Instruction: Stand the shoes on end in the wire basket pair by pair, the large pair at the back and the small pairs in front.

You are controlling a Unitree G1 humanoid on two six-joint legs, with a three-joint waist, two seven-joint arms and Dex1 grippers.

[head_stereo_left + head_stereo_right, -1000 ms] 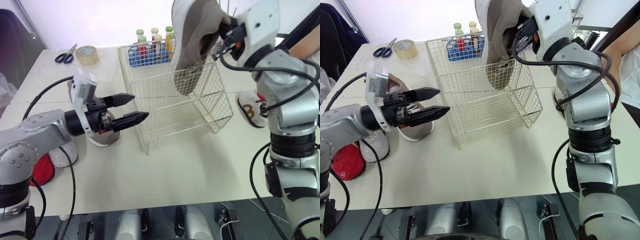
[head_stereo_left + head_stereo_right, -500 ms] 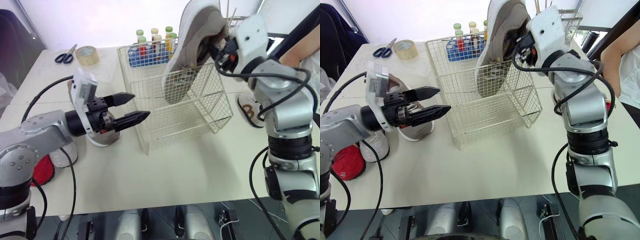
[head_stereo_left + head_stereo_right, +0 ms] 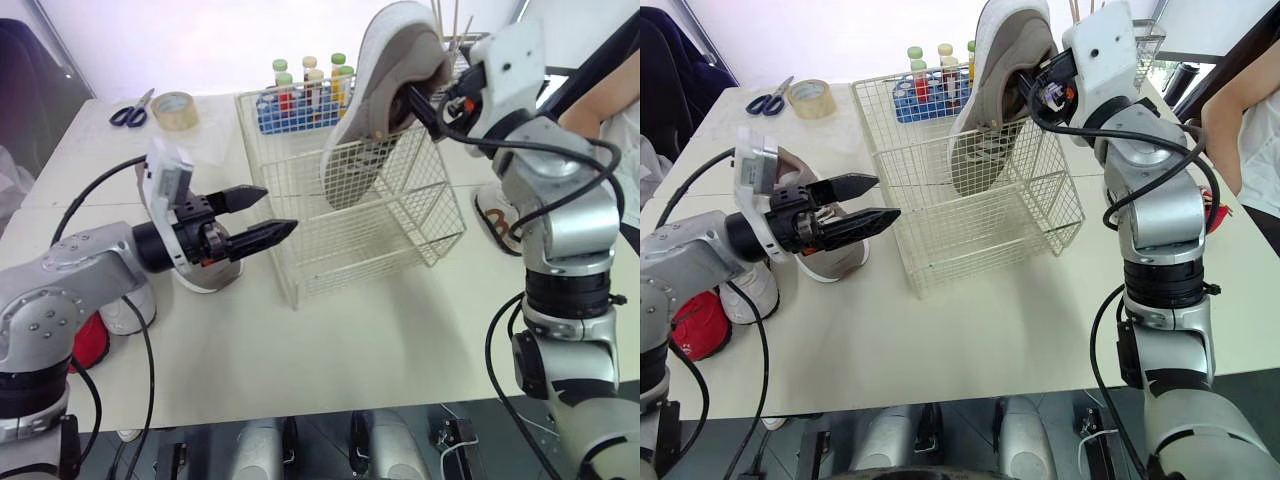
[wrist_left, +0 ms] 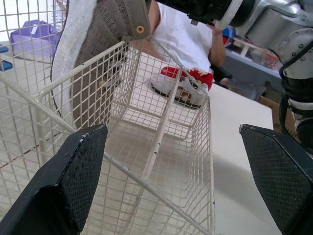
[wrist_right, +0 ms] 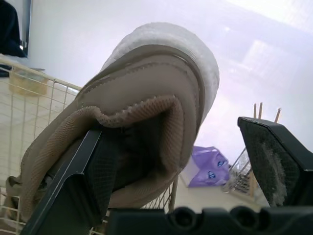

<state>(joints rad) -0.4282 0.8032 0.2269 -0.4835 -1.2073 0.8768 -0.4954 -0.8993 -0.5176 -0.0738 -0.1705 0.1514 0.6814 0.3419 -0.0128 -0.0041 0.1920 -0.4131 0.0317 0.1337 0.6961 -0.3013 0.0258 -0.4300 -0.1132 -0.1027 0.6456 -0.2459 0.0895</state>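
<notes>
Head view: a large beige mesh sneaker with a white sole [image 3: 380,100] tilts toe-down into the far side of the white wire basket [image 3: 300,255]. Left of the basket, the left gripper [image 3: 280,210] hovers spread and empty.

Left wrist view: the sneaker's toe sits below the basket's rim.

Right wrist view: the right gripper [image 5: 171,127] is spread, with one finger [image 5: 78,186] inside the sneaker's collar and the other clear of its heel.

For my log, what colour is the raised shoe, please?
Tan shoe with a white sole, clearest in the right wrist view.
</notes>
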